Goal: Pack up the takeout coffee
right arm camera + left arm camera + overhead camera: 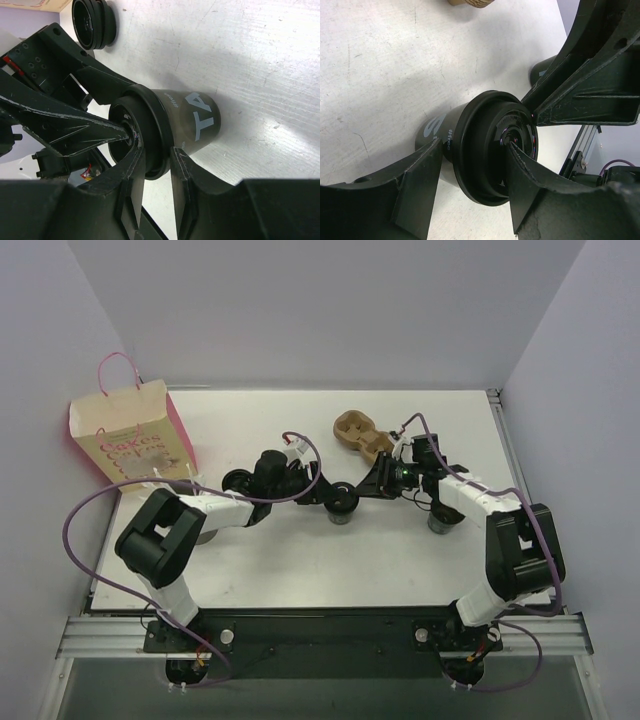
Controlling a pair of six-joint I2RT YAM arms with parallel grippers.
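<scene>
The coffee cup [197,117] stands upright on the desk [260,60], wedged between both pincers, equally near each. My right pincer [156,162] is part open at its lid's rim; my left pincer [475,150] straddles it, and I can't tell whether it bites
</scene>
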